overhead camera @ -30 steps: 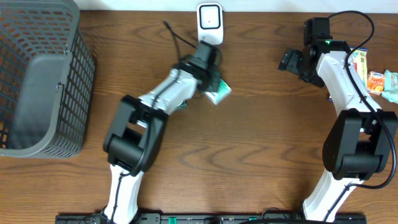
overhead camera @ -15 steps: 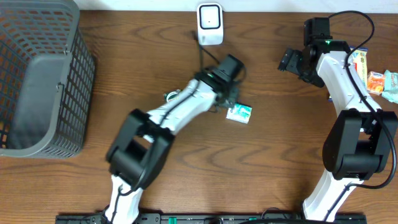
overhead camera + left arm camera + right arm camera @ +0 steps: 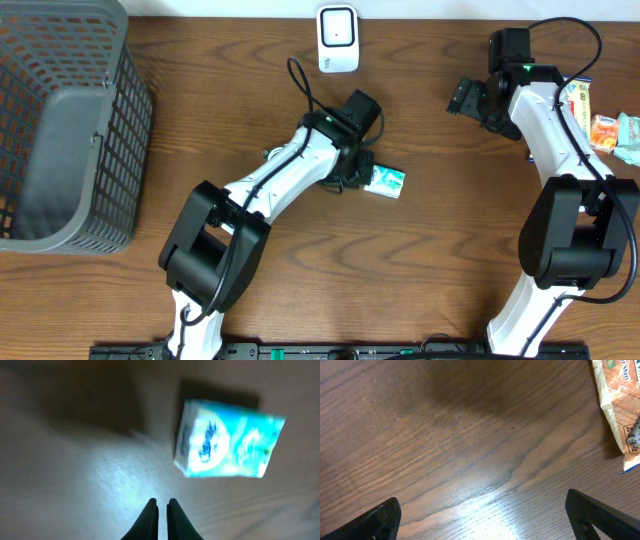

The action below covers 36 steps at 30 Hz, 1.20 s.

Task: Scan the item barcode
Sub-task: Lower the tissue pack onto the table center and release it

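Observation:
The item, a small teal and white box, lies flat on the wooden table below the white barcode scanner. In the left wrist view the box is blurred, up and to the right of my fingertips, and apart from them. My left gripper is shut with nothing in it, just left of the box. Far to the right my right gripper hangs wide open over bare wood.
A grey mesh basket stands at the left edge. Several snack packets lie at the right edge beside the right arm; one orange packet shows in the right wrist view.
The left gripper pushed the box from near the scanner down and right. The box now lies on the table, with the fingers shut beside it. The right arm stayed still.

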### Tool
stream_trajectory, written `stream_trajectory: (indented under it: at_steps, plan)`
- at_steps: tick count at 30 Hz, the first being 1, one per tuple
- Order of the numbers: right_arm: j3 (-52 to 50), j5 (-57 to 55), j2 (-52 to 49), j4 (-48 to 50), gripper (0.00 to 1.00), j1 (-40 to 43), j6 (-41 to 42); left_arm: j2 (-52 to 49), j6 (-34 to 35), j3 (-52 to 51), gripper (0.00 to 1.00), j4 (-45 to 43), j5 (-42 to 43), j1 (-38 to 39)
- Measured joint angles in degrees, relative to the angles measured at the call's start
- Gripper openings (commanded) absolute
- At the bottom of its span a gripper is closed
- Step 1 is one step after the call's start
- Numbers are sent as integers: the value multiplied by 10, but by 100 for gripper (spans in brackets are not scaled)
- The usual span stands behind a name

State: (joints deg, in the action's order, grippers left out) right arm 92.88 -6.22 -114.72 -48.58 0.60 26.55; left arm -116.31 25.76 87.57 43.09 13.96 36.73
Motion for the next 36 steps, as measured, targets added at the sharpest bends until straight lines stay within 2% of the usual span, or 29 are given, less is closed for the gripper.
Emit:
stream_trajectory:
  at_steps: [10, 17, 29, 36]
  plan:
    - [0, 0, 0, 0, 99, 0, 0, 0, 21, -10, 8, -9, 86, 49]
    - [0, 0, 0, 0, 99, 0, 0, -3, 43, -10, 8, -25, 84, 85]
    - [0, 0, 0, 0, 99, 0, 0, -63, 58, -10, 8, -111, 81, 84]
    - [0, 0, 0, 0, 99, 0, 0, -66, 60, -11, 8, -188, 42, 73]
